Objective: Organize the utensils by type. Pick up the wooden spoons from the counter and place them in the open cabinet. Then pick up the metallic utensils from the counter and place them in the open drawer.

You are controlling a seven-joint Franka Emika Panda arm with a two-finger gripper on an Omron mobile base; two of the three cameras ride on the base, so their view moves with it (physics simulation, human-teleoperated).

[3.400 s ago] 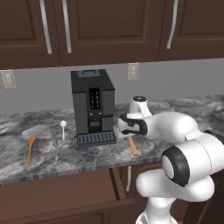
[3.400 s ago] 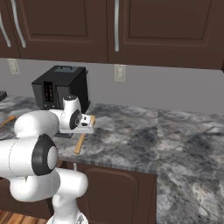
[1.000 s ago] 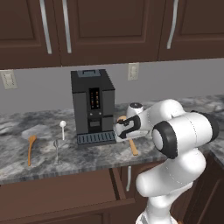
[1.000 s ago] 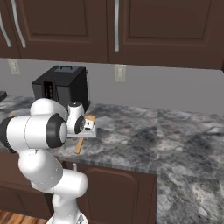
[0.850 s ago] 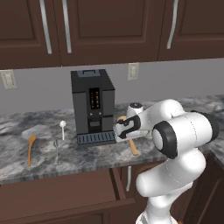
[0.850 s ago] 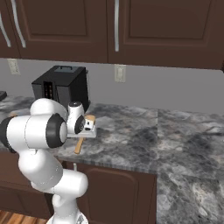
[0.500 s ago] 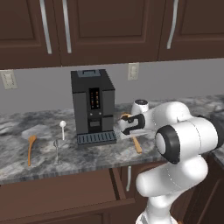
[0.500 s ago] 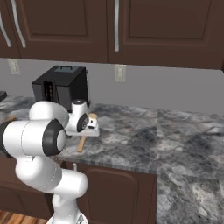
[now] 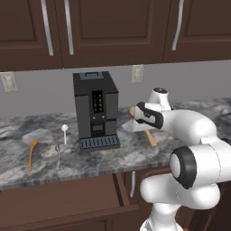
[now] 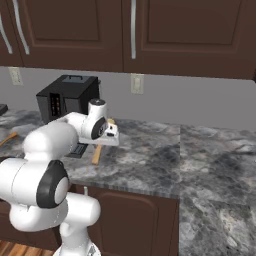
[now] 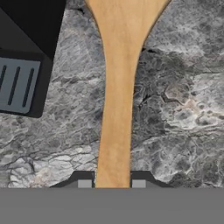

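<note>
My gripper (image 9: 135, 118) (image 10: 112, 134) (image 11: 111, 184) is shut on the handle of the large wooden spoon (image 9: 150, 138) (image 10: 96, 154) (image 11: 119, 87), right of the coffee machine. Its oval bowl points away in the hand view, over the marbled counter (image 9: 135, 159) (image 10: 150, 150). The smaller wooden spoon (image 9: 31, 153) (image 10: 8, 137) lies on the counter far to the left. Between it and the machine lie the metallic utensils: a white round-bowled spoon (image 9: 64, 133) and a slender grey piece (image 9: 58, 154). The open drawer (image 9: 67, 204) juts out below the counter at the left. The open cabinet is out of view.
A black coffee machine (image 9: 94, 109) (image 10: 67, 97) (image 11: 26, 57) stands on the counter just left of my hand. Shut dark wall cabinets (image 9: 113, 27) hang above. An outlet (image 9: 136, 73) sits on the grey wall behind.
The jaws have shut on the large wooden spoon's handle. The hand has risen a little and shifted right with the spoon.
</note>
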